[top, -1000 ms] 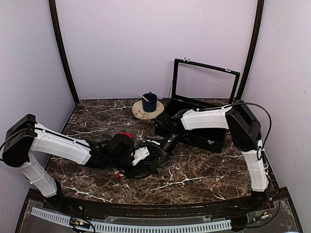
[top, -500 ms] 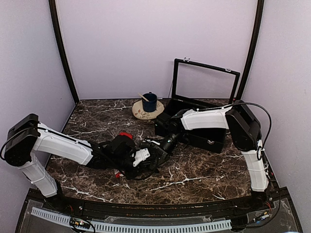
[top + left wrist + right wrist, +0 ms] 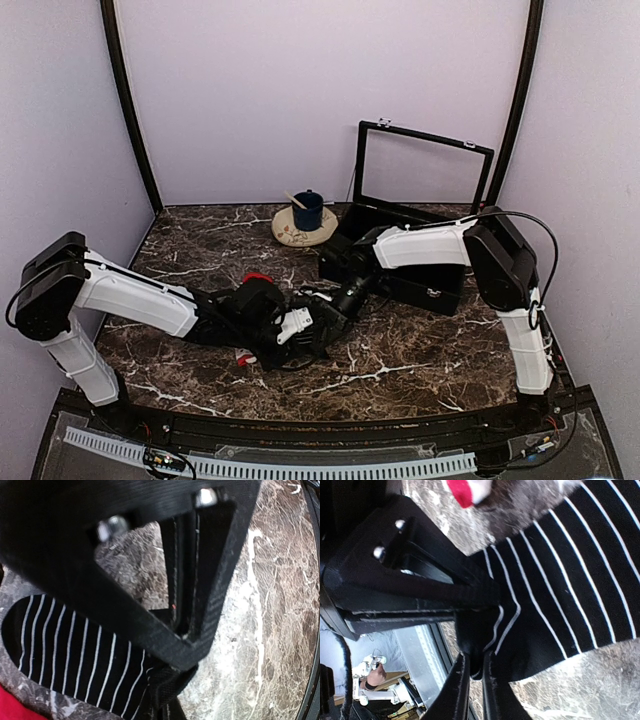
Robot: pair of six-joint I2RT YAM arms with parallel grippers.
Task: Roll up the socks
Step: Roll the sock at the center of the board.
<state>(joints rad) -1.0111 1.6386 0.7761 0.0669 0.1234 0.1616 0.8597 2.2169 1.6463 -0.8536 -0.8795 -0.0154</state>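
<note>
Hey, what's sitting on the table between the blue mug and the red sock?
Only the cream mat under the blue mug; past it, bare marble table up to the red sock, seen in the top view.

Closed in on three sides by plain pale-lilac walls (image 3: 300, 100), bare and matte, evenly lit with no hard shadows. Braced at the back corners by two dark curved poles (image 3: 130, 110), one per side, leaning outward toward the top. Below, a dark marble-patterned tabletop (image 3: 420, 360), veined in white, faintly glossy. At the rear right, an open black case (image 3: 440, 285) with its framed lid (image 3: 425, 165) propped upright against the back wall. Just left of the case, a blue mug (image 3: 308, 210) on a round pale mat (image 3: 292, 232). Along the near edge, a black rail and a white slotted strip (image 3: 300, 465).
</note>
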